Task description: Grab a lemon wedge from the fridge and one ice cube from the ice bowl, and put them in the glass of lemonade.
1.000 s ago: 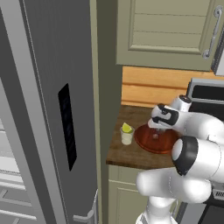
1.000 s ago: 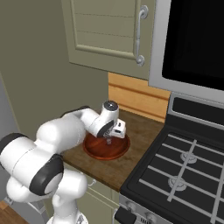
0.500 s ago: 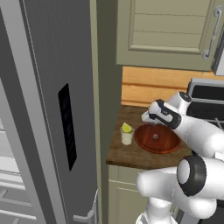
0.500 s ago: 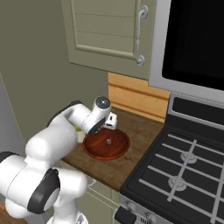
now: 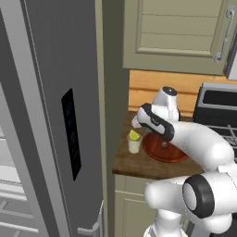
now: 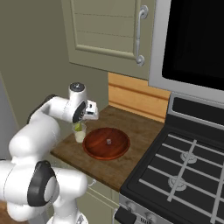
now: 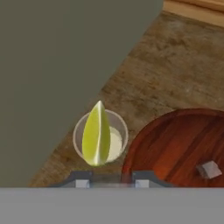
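The glass of lemonade (image 5: 134, 144) (image 6: 79, 135) (image 7: 114, 146) stands on the wooden counter beside the grey fridge (image 5: 55, 115). A yellow-green lemon wedge (image 5: 134, 135) (image 6: 78, 127) (image 7: 97, 133) stands upright in it. Just right of the glass is the reddish-brown ice bowl (image 5: 172, 153) (image 6: 98, 148) (image 7: 175, 140), with one small pale ice cube (image 6: 108, 141) (image 7: 208, 169) lying in it. My gripper (image 5: 136, 124) (image 6: 78, 122) (image 7: 111, 183) hangs directly above the glass. Its jaws stand narrow, with a pale ice cube pinched between the tips, barely showing.
The stove (image 6: 183, 170) adjoins the counter on the right, with the dark microwave (image 6: 192, 39) above it. Beige upper cabinets (image 5: 176, 32) hang over the counter. The fridge's side wall (image 7: 57, 65) rises close to the glass. The counter's front edge (image 5: 139, 172) is near.
My gripper rose from over the ice bowl and swung left. It now hovers above the glass. The jaw width has stayed the same.
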